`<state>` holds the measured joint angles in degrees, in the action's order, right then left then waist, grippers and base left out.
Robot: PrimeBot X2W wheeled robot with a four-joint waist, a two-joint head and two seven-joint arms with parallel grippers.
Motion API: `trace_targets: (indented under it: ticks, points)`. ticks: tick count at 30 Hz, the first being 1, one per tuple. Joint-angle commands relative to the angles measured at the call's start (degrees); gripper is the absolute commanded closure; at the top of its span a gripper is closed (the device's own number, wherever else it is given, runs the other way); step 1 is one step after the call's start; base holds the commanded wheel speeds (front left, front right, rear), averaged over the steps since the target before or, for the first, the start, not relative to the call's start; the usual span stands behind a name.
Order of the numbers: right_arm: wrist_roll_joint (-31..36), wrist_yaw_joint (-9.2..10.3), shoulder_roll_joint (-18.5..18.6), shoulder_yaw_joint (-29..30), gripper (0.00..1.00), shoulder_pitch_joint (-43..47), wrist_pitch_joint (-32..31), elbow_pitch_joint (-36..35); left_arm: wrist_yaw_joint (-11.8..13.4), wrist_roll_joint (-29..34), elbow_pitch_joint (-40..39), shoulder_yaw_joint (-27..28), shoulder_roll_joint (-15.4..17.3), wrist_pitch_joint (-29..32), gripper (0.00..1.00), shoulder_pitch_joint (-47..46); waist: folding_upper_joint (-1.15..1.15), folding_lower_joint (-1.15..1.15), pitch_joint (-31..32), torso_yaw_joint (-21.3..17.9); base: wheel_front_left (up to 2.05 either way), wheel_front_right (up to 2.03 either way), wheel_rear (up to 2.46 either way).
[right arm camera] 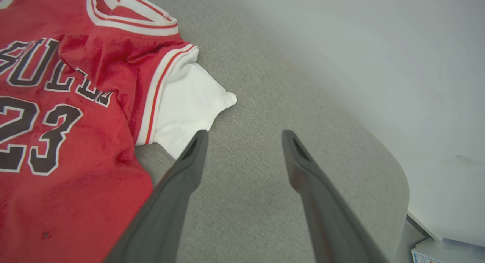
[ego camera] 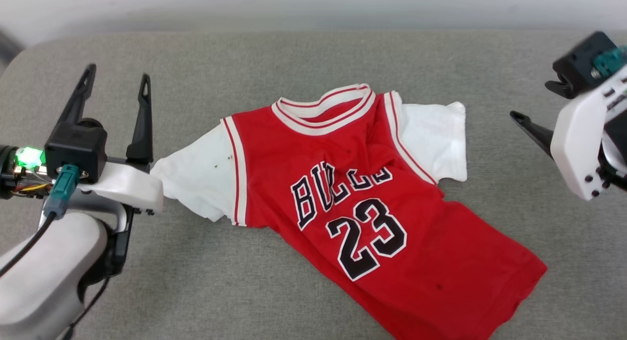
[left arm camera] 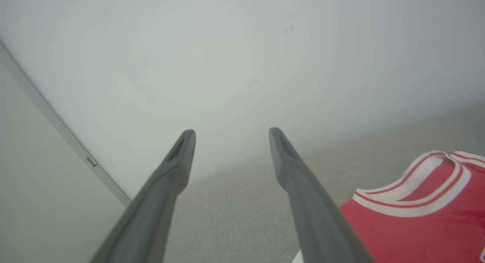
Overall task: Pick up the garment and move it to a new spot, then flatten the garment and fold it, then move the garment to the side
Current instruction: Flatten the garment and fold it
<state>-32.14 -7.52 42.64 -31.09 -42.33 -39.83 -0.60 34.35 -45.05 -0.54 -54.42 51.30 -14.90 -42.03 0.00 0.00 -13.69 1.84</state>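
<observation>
The garment (ego camera: pixel 352 198), a red jersey T-shirt with white sleeves and black "23", lies face up on the grey table, body skewed toward the lower right and creased across the lettering. My left gripper (ego camera: pixel 116 87) hovers open just left of the left sleeve, fingers pointing away, nothing between them. In the left wrist view the open fingers (left arm camera: pixel 303 187) frame bare table, with the garment's collar (left arm camera: pixel 416 194) at the right. My right gripper (right arm camera: pixel 244 136) stands open over bare cloth just right of the right sleeve (right arm camera: pixel 189 104); both dark fingers show at the head view's right edge.
The grey fabric table (ego camera: pixel 196 281) has rounded corners and stops short of a pale wall (ego camera: pixel 313 7) at the back. Beyond the table's corner in the right wrist view lie a white box and papers (right arm camera: pixel 435 248). Bare table surrounds the garment.
</observation>
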Motion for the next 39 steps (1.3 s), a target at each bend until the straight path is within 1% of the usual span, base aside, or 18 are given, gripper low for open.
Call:
trace_targets:
  ticks: [1,4,7,11,15,22,25,26,28,29,30,34,39]
  points:
    - [-2.69,0.06,0.96,-2.63,0.0,-3.8,-4.34,1.21,1.82,1.92,-1.68,3.22,-1.68,-0.35,0.0,2.48,0.0,0.0,-2.02,1.39,0.0,0.0,0.0]
    - [-6.15,0.06,0.76,-6.5,0.0,-8.5,-10.55,4.22,3.65,5.19,-3.65,8.64,-4.79,-0.26,0.0,6.76,0.0,0.0,-3.85,2.48,0.0,0.0,0.0]
    - [-7.82,0.06,0.36,-9.85,0.0,-12.41,-15.08,7.2,4.33,8.68,-4.73,13.98,-8.28,-0.27,0.0,11.03,0.0,0.0,-5.67,3.63,0.0,0.0,0.0]
    - [-9.45,0.06,-0.88,-13.01,0.0,-15.43,-18.39,11.76,3.23,13.48,-5.22,20.44,-13.4,-0.27,0.0,16.34,0.0,0.0,-7.9,5.12,0.0,0.0,0.0]
    - [-10.5,0.06,-1.85,-14.92,0.0,-16.52,-18.51,15.52,1.4,18.36,-5.4,26.09,-18.61,-0.28,0.0,20.8,0.0,0.0,-10.07,6.67,0.0,0.0,0.0]
    - [-12.91,0.06,-2.0,-18.46,0.0,-14.4,-17.75,20.02,-5.0,25.53,-4.88,33.56,-26.38,-0.28,0.0,25.77,0.0,0.0,-13.47,8.4,0.0,0.0,0.0]
    - [-13.66,0.06,-2.36,-20.47,0.0,-13.19,-16.76,21.01,-7.24,27.97,-4.2,36.42,-29.3,-0.28,0.0,27.11,0.0,0.0,-14.27,8.55,0.0,0.0,0.0]
    - [-13.66,0.06,-2.36,-20.47,0.0,-13.19,-16.76,21.01,-7.24,27.97,-4.2,36.42,-29.3,-0.28,0.0,27.11,0.0,0.0,-14.27,8.55,0.0,0.0,0.0]
    - [-14.03,0.06,-2.42,-21.52,0.02,-13.02,-15.92,21.29,-8.76,29.48,-3.73,38.1,-31.07,-0.29,0.0,27.73,0.0,0.0,-14.53,8.54,0.0,0.0,0.0]
    - [-14.34,0.06,-2.45,-21.84,0.76,-13.06,-15.39,21.35,-9.53,30.21,-3.53,38.85,-31.9,-0.29,0.0,27.95,0.0,0.0,-14.57,8.51,0.0,0.0,0.0]
    - [-14.53,0.06,-2.41,-22.02,1.0,-13.28,-14.88,21.53,-10.29,30.87,-3.28,39.62,-32.67,-0.29,0.0,28.24,0.0,0.0,-14.49,8.47,0.0,0.0,0.0]
    - [-14.29,0.06,-1.63,-22.89,1.0,-15.17,-12.64,21.39,-12.87,33.18,-1.83,42.69,-35.0,-0.29,0.0,29.39,0.0,0.0,-13.11,7.77,0.0,0.0,0.0]
    - [-14.85,0.06,-0.69,-23.3,1.0,-18.24,-8.12,20.01,-15.51,35.49,-0.44,45.83,-36.57,-0.29,0.0,31.53,0.0,0.0,-10.06,5.84,0.0,0.0,0.0]
